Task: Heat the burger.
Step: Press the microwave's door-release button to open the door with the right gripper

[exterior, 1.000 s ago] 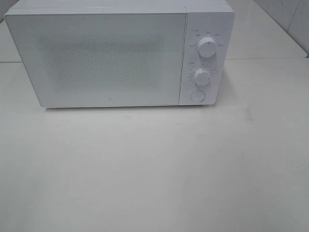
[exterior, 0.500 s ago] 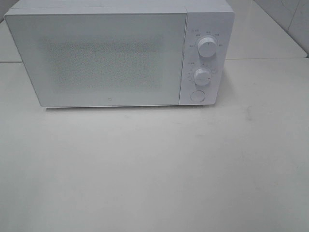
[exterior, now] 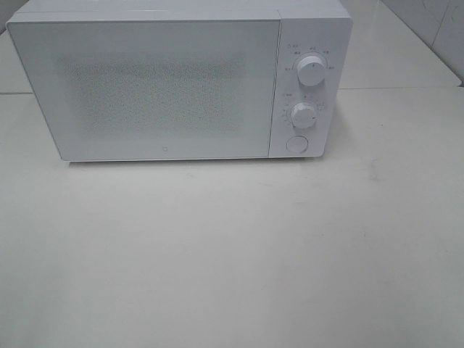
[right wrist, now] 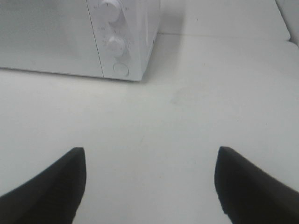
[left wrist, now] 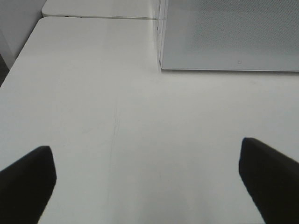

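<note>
A kitchen-like test setup: a white microwave (exterior: 177, 80) stands on a white table (exterior: 232, 254), with a pale tiled wall (exterior: 444, 29) behind the microwave's right

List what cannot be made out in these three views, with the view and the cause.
- Microwave interior, exterior high: closed speckled door hides it; no burger shows in any view.
- Dial labels, exterior high: too small.
- Left end effector and right end effector, wrist views: only open fingertips show; frame edge cuts the rest.
</note>
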You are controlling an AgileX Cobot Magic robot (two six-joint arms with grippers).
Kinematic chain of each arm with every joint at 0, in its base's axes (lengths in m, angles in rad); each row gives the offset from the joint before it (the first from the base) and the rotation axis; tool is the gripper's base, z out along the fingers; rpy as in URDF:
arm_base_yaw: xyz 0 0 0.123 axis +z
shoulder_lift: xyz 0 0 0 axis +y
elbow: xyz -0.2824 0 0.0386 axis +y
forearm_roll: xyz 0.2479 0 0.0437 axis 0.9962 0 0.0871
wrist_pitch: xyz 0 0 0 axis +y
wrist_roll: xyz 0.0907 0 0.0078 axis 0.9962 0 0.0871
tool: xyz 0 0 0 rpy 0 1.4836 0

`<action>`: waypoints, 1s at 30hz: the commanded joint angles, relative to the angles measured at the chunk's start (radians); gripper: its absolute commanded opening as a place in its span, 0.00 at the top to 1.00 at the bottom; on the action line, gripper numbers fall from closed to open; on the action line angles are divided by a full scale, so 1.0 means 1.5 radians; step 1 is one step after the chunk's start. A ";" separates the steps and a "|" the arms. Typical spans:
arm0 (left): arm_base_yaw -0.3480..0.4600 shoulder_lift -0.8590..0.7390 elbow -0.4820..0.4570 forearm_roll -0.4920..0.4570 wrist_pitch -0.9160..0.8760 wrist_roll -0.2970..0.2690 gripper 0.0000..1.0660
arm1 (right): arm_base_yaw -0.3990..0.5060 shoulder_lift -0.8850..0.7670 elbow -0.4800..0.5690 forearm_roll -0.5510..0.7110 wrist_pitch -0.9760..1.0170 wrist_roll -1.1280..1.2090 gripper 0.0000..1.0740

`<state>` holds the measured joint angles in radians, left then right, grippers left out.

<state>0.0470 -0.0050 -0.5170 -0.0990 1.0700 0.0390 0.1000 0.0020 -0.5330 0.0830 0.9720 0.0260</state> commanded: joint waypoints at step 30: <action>0.003 -0.011 0.001 -0.003 0.001 -0.003 0.06 | -0.005 0.411 -0.013 0.005 -0.393 0.005 0.31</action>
<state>0.0470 -0.0050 -0.5170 -0.0990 1.0700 0.0390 0.1000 0.6070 -0.5490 0.0890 0.4070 0.0270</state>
